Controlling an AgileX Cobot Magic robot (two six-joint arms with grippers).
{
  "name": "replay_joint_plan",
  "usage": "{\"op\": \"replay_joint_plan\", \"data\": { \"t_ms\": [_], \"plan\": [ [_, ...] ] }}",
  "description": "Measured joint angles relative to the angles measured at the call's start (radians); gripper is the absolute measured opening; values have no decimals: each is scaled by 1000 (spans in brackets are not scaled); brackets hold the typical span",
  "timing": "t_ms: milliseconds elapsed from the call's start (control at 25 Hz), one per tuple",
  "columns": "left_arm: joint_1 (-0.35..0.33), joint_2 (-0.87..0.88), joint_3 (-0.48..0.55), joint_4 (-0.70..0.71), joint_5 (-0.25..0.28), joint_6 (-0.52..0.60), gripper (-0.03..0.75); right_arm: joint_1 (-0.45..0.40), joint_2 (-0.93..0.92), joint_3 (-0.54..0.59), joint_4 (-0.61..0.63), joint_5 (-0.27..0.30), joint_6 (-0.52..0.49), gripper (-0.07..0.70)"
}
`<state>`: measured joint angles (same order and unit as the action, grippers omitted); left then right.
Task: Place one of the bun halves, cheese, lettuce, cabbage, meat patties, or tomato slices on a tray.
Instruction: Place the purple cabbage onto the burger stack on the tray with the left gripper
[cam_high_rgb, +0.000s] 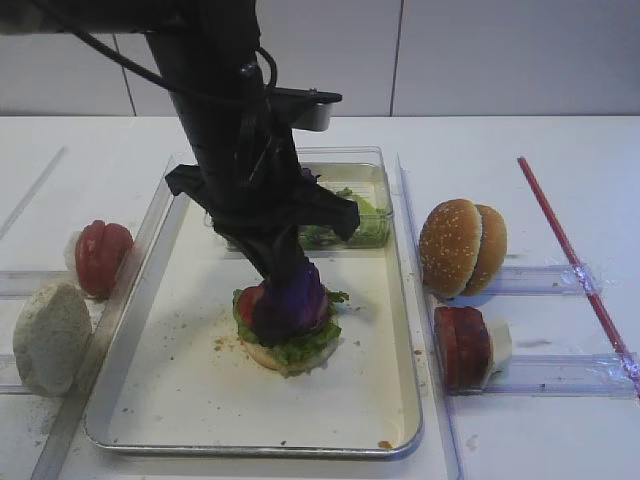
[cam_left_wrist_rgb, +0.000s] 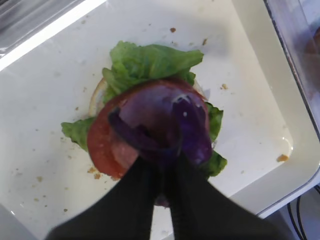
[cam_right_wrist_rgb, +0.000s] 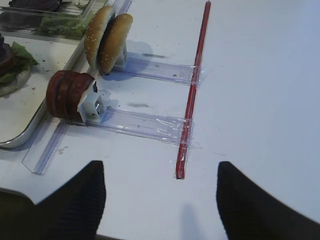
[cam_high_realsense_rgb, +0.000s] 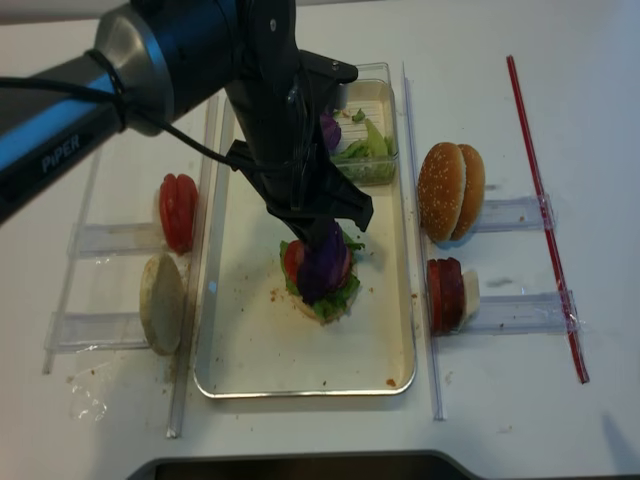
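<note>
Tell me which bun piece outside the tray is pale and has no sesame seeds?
The floury bun half standing left of the tray, near the front. The bun halves on the right are golden-brown and seeded.

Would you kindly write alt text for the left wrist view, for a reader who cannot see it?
The closed black left gripper holds a purple cabbage leaf over a red tomato slice, ruffled green lettuce and a pale bun half, stacked on the crumb-speckled cream metal tray.
</note>
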<state>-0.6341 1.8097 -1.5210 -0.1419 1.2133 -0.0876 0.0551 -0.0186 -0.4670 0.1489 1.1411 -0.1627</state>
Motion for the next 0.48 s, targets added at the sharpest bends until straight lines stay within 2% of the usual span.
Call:
{"op": "replay_joint_plan", "data": {
  "t_ms": [480],
  "plan": [
    [0, 23, 0, 26, -8, 0, 67, 0, 0, 0, 0, 0, 0, 502]
  ]
}}
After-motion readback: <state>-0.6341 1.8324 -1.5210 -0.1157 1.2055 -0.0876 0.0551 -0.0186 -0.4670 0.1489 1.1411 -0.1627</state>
